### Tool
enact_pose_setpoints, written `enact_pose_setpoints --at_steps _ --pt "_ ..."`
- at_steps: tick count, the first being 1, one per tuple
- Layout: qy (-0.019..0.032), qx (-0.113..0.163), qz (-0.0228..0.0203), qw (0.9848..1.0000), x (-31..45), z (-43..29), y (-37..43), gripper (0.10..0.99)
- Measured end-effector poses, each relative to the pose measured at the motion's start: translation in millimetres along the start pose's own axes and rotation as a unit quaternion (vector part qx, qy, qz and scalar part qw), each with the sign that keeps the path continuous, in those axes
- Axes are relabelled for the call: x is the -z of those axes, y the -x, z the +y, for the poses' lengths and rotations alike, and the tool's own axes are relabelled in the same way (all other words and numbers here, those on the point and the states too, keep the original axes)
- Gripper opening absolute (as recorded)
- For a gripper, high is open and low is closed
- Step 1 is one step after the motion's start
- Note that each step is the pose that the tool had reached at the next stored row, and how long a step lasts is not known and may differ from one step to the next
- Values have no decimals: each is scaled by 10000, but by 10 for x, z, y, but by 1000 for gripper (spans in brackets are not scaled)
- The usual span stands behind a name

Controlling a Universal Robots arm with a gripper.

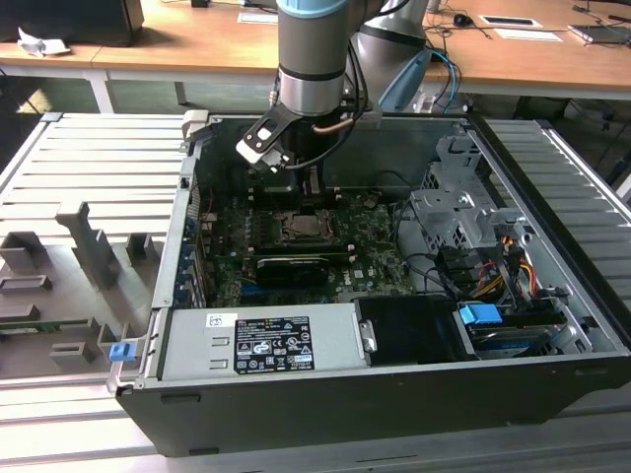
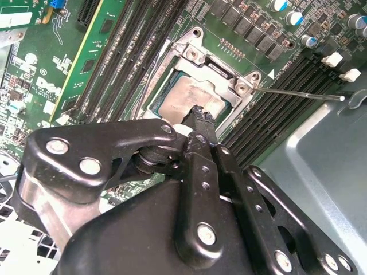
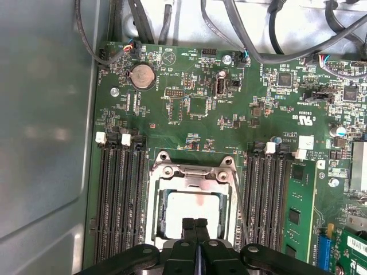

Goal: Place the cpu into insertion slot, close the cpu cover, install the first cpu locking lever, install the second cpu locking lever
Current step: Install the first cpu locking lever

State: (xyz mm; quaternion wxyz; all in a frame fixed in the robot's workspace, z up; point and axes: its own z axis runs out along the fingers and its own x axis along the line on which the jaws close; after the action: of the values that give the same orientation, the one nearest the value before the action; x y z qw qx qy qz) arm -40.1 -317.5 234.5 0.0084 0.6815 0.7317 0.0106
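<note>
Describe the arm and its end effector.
The arm is a silver-grey cylinder with a light blue cap, cables looping at its wrist beside a white-and-black camera. The end effector is black linked metal bars with silver rivets and two narrow fingers.

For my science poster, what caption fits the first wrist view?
Shut gripper poised over the cpu framed by the cpu cover.
</note>
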Motion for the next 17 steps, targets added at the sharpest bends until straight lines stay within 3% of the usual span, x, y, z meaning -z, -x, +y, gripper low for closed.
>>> enact_pose_setpoints --at_steps 17 --pt "0 0 0 10000 42 1 0 106"
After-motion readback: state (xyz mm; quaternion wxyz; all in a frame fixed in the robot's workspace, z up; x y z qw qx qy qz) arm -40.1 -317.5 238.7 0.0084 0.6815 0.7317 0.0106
